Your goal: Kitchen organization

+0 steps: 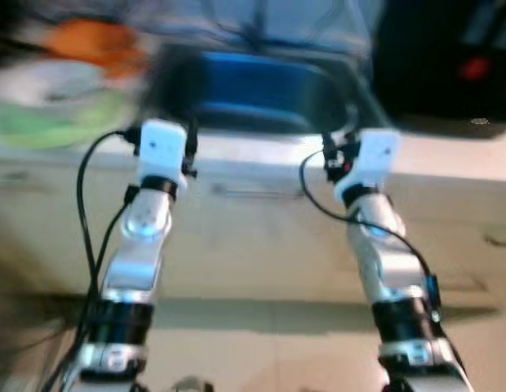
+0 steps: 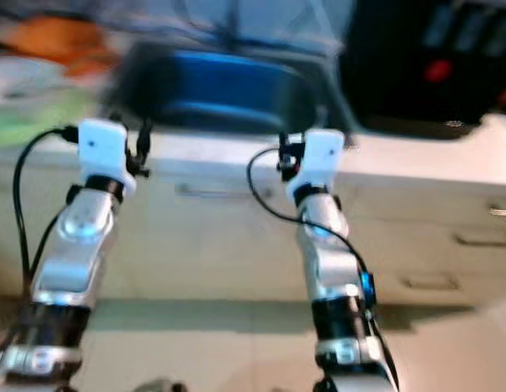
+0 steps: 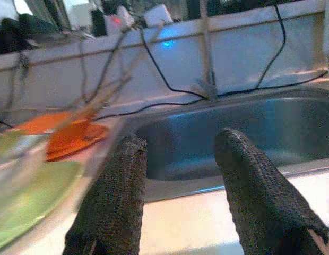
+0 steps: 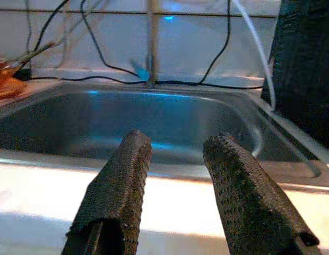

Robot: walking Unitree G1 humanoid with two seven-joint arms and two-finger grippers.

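A steel sink (image 1: 253, 86) is set into a pale counter straight ahead of me, blurred in the eye views. My left gripper (image 3: 178, 159) is held up at the sink's front left corner, open, with nothing between its fingers. My right gripper (image 4: 175, 156) is raised at the sink's front right, also open and empty. Both point over the counter's front edge (image 1: 261, 155) toward the sink basin (image 4: 143, 127). To the left of the sink lie a green plate (image 3: 32, 196) and an orange bowl (image 3: 69, 135) on the counter.
A faucet pipe (image 4: 150, 42) and several black cables (image 3: 170, 85) run along the tiled wall behind the sink. A dark appliance (image 1: 449, 57) stands right of the sink. Cabinet drawers with handles (image 2: 220, 192) sit below the counter.
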